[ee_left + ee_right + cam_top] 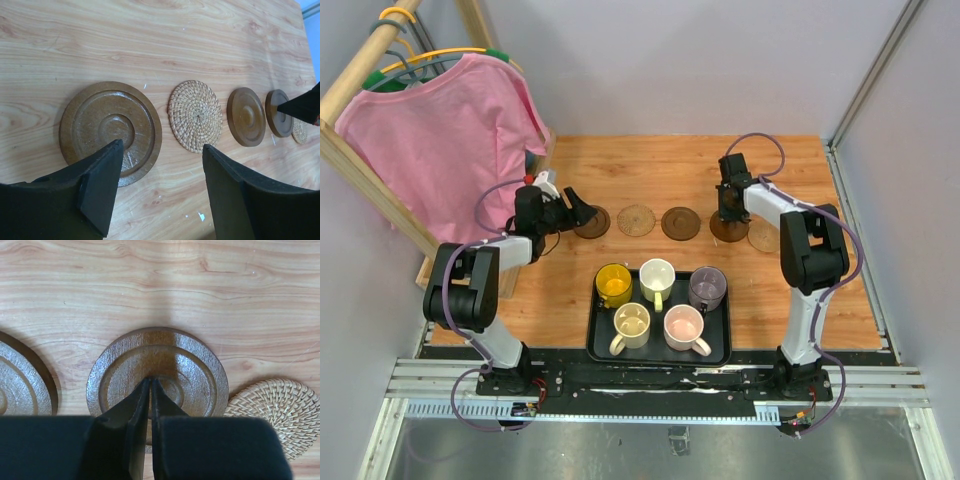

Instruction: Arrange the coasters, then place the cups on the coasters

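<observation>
Five coasters lie in a row across the table: dark, tan woven, dark, dark, tan woven. My left gripper hangs open just off the leftmost dark coaster, with the woven one beyond it and nothing between its fingers. My right gripper is shut, its tips resting on the middle of the fourth coaster. The cups stand in the black tray: yellow, pale green, grey-purple, cream and pink.
A wooden rack with a pink shirt on a hanger stands at the back left, close behind the left arm. Grey walls and a metal frame post bound the table at the right and rear.
</observation>
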Controlling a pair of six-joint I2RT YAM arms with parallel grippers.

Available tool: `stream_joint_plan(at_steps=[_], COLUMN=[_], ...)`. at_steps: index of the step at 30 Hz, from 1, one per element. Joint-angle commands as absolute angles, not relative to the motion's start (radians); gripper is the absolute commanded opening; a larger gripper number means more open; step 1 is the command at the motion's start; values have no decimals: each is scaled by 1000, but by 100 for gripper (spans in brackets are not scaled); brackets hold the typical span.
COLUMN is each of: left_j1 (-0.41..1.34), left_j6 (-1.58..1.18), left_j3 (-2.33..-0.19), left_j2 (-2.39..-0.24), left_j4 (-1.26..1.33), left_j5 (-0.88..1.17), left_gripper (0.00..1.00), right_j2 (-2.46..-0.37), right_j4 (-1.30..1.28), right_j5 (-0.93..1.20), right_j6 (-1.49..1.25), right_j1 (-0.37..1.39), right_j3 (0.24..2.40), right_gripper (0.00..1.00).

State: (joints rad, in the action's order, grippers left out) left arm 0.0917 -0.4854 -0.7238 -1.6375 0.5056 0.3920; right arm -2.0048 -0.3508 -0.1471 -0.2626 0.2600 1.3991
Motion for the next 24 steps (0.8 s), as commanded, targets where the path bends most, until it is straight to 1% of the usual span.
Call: stream_joint_plan(at_steps=[1,11,24], left_j1=[85,86,86], left_j6=[-459,-468,-461], left_j3=[-750,-781,-776], left_j2=[-1628,-1619,-1606], left_j4=[485,436,430], left_j5=[396,348,343], left_gripper=[68,68,68], right_j2=[-2081,-2059,-2028], right_j4=[-359,-322,-352], right_j5=[-55,17,-25], right_j6=[-284,-285,-297], right_j1=[244,245,265], right_j3=[1398,1331,1314], right_gripper=[6,5,4])
